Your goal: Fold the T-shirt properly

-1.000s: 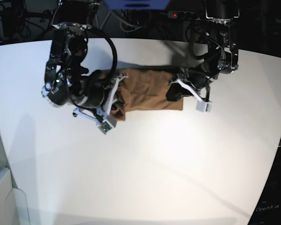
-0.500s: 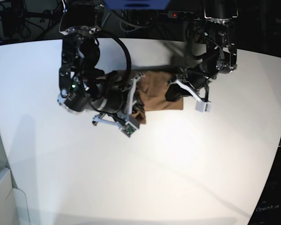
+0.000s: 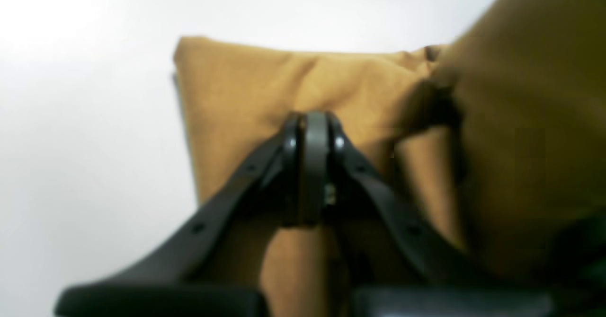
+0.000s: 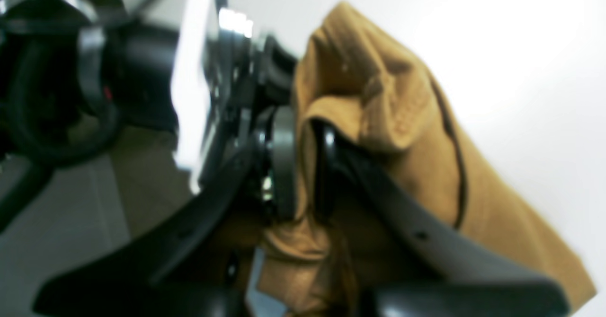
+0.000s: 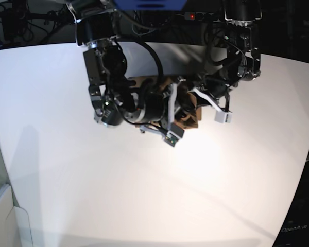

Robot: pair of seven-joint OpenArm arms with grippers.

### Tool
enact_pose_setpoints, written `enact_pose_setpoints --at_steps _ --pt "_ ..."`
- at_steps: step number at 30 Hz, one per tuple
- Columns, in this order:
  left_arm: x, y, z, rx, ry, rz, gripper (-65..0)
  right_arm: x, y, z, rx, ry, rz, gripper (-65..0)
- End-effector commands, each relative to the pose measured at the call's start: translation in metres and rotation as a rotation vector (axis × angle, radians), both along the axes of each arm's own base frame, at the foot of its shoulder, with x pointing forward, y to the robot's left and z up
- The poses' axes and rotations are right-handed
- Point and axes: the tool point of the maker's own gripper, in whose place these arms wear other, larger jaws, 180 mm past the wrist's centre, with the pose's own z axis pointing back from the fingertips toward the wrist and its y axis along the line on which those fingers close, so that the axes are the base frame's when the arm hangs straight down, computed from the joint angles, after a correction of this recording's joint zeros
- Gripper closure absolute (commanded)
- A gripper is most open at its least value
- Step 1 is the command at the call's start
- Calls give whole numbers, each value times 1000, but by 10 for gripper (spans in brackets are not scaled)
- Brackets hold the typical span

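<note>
Where pinched: T-shirt (image 4: 402, 132) (in right hand (image 4: 303, 165))

Robotics lab setting: bare white table (image 5: 144, 195), tangled cables (image 5: 144, 23) and a power strip (image 5: 201, 16) in the dark behind.

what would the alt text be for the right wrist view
The right claw, seen close up and blurred, is shut on a bunched fold of the tan T-shirt, which hangs over a white table.
</note>
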Motion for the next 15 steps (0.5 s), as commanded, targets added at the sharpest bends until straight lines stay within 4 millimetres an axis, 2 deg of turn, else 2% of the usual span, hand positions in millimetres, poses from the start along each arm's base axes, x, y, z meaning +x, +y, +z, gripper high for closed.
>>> enact_pose_setpoints --at_steps 1,6,11,15 --pt "3 0 4 7 -11 -4 -17 5 11 19 64 -41 12 -29" --pt "3 0 6 7 -16 -6 -17 3 12 14 59 -24 16 -30" --pt "3 -1 7 5 -22 -10 -17 5 14 17 81 -35 8 -33" --pt "1 3 18 16 -56 -5 -17 5 14 17 81 -35 8 -33"
